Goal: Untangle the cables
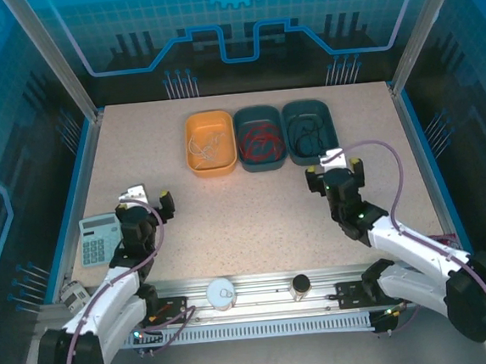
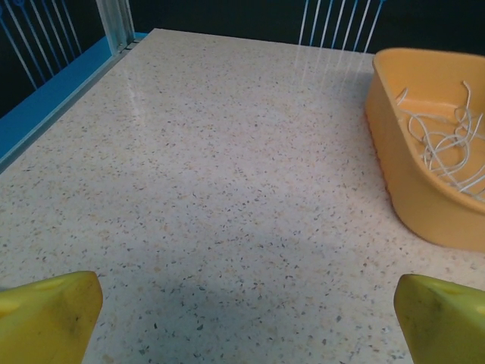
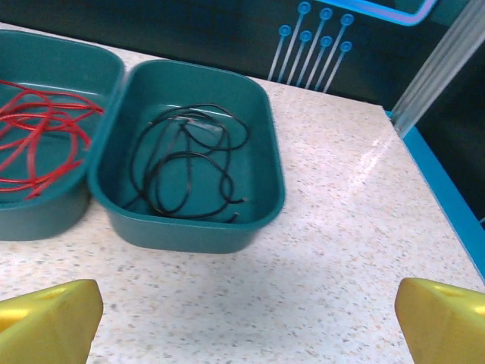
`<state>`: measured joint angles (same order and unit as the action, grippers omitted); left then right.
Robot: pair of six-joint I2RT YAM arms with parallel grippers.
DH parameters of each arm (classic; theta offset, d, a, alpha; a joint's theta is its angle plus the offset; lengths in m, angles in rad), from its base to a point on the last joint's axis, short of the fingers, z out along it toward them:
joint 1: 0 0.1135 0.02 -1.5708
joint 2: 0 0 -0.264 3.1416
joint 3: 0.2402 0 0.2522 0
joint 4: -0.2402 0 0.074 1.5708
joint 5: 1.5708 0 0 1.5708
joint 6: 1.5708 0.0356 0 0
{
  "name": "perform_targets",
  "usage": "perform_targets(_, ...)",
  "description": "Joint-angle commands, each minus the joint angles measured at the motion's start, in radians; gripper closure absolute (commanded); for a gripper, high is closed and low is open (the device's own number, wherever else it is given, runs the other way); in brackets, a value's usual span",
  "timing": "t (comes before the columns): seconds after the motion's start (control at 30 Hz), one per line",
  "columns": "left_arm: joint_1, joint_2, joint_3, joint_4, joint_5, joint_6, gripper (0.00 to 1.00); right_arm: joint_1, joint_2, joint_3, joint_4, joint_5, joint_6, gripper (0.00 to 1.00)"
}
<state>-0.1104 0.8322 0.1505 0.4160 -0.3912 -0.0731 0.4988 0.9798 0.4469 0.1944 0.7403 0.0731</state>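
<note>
The sorting looked essentially finished: the white cables (image 1: 208, 151) lay as a loose curl inside the orange bin (image 1: 207, 114), the red cables (image 1: 261, 146) in the middle teal bin (image 1: 256, 110), and the black cables (image 3: 186, 163) in the right-hand teal bin (image 3: 189, 235), one colour per bin and no strand crossing a rim as far as could be seen. Within each bin the wires looped over themselves, so whether that counted as fully untangled could not be judged. No cable lay on the table (image 1: 255, 223). The left gripper (image 2: 246, 303) hung with its yellow fingers spread wide and nothing between them, over bare surface just beside the orange bin. The right gripper (image 3: 246, 303) was likewise spread and empty, just short of the bin with the black cables. Little seemed left beyond parking the arms. The tabletop was pale speckled stone-effect laminate, matte with a faint sheen at the far edge. A calculator (image 1: 101, 239) sat near the left arm, and two small round objects, one white (image 1: 221, 294) and one dark (image 1: 301, 286), rested on the near rail. Blue translucent panels (image 1: 238, 29) on aluminium posts enclosed the cell.
</note>
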Motion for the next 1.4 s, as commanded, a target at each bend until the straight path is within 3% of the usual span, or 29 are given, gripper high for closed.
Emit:
perform_targets(0.0,0.037,0.101,-0.016,0.284,0.102,0.089,0.01,-0.084,-0.028,-0.046,0.173,-0.04,-0.042,0.0)
perform_targets(0.3,0.097,0.438,0.032,0.595,0.227,0.105,0.01,-0.255,0.11,-0.166,0.409,-0.197,-0.069,0.0)
perform_targets(0.37,0.115,0.443,0.062,0.537,0.289,0.076,0.01,-0.27,0.143,-0.181,0.463,-0.222,-0.067,0.0)
perform_targets(0.47,0.145,0.495,0.067,0.584,0.387,0.05,0.01,-0.283,0.201,-0.182,0.523,-0.255,-0.07,0.0)
perform_targets(0.57,0.153,0.7,0.043,0.858,0.437,0.05,0.01,-0.288,0.259,-0.18,0.602,-0.284,-0.082,0.0)
perform_targets(0.63,0.155,0.774,0.053,0.93,0.451,0.053,0.01,-0.296,0.294,-0.18,0.66,-0.308,-0.082,0.0)
perform_targets(0.8,0.175,0.72,0.165,0.639,0.529,0.057,0.01,-0.314,0.375,-0.169,0.761,-0.355,-0.106,0.0)
perform_targets(0.87,0.162,0.718,0.225,0.52,0.5,0.067,0.01,-0.327,0.423,-0.172,0.815,-0.379,-0.108,0.0)
perform_targets(1.03,0.156,0.72,0.223,0.528,0.473,0.064,0.01,-0.362,0.595,-0.172,0.998,-0.423,-0.097,0.0)
perform_targets(1.13,0.157,0.721,0.225,0.527,0.474,0.064,0.01,-0.4,0.565,-0.115,0.832,-0.474,-0.051,0.0)
perform_targets(1.2,0.156,0.721,0.225,0.526,0.473,0.064,0.01,-0.438,0.551,-0.069,0.715,-0.586,-0.038,0.0)
perform_targets(1.27,0.156,0.72,0.224,0.527,0.473,0.065,0.01,-0.453,0.561,-0.05,0.697,-0.715,-0.074,0.0)
perform_targets(1.37,0.155,0.72,0.224,0.526,0.472,0.065,0.01,-0.457,0.56,-0.05,0.696,-0.731,-0.074,0.0)
